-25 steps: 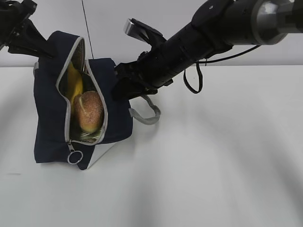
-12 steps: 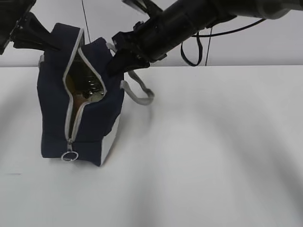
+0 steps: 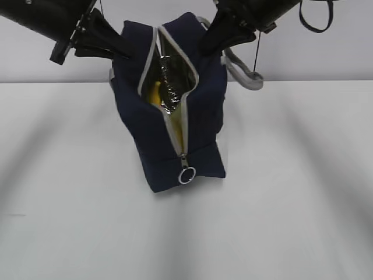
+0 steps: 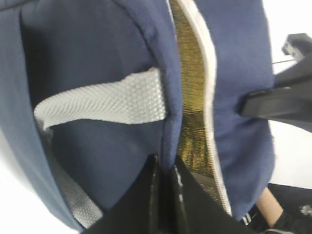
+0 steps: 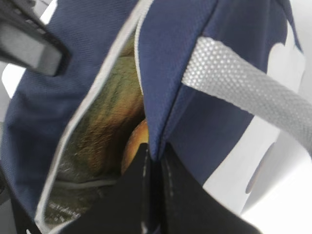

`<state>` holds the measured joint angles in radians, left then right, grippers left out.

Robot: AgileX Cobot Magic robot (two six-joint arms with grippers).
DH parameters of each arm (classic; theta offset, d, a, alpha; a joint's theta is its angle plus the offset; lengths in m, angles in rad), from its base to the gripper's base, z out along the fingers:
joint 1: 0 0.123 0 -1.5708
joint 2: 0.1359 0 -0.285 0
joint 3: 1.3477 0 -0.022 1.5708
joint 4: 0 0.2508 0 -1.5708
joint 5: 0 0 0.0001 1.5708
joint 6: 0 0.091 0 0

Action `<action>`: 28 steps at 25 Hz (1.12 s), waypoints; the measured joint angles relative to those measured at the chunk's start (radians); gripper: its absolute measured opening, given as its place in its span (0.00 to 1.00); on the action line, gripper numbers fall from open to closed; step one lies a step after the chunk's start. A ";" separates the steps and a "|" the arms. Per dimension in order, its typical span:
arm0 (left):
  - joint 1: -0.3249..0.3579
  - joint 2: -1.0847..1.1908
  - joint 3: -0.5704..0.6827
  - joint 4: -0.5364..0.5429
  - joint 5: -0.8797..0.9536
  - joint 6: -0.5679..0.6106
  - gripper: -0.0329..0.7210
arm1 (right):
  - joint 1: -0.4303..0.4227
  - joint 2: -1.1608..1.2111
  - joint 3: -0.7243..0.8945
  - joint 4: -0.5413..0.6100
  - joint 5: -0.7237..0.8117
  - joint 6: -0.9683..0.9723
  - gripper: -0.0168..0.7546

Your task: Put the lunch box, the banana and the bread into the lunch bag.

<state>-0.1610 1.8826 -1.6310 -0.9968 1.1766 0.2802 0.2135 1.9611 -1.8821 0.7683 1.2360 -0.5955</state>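
The navy lunch bag [image 3: 198,131] stands upright at the table's middle, its zipper open at the top and its ring pull [image 3: 186,175] low on the near end. A bit of yellow banana [image 3: 154,93] shows inside against the silver lining. My left gripper [image 3: 119,51] is shut on the bag's left rim, seen pinching navy fabric in the left wrist view [image 4: 165,168]. My right gripper [image 3: 211,41] is shut on the right rim [image 5: 155,155]. The golden-brown bread [image 5: 135,144] shows inside in the right wrist view. The lunch box is hidden.
A grey strap handle [image 3: 242,73] loops out from the bag's right side. The white table [image 3: 291,204] spreads around the bag, with a pale wall behind.
Both grippers have carried the bag from the left to the table's middle and stood it upright. The bread, plain in the opening a second ago, no longer shows in the exterior view.
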 joint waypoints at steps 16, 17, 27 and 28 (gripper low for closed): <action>-0.046 0.111 0.000 -0.185 -0.181 0.097 0.02 | -0.019 -0.002 0.095 -0.046 -0.106 -0.006 0.03; -0.046 0.120 0.000 -0.196 -0.185 0.102 0.02 | -0.019 -0.002 0.095 -0.046 -0.112 -0.006 0.03; -0.046 0.141 0.000 -0.200 -0.198 0.117 0.05 | -0.019 0.043 0.095 -0.022 -0.120 -0.006 0.08; -0.046 0.141 0.000 -0.200 -0.198 0.118 0.07 | -0.019 0.043 0.095 -0.022 -0.120 -0.006 0.13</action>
<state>-0.2072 2.0237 -1.6310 -1.1968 0.9782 0.3984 0.1949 2.0039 -1.7873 0.7464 1.1162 -0.6020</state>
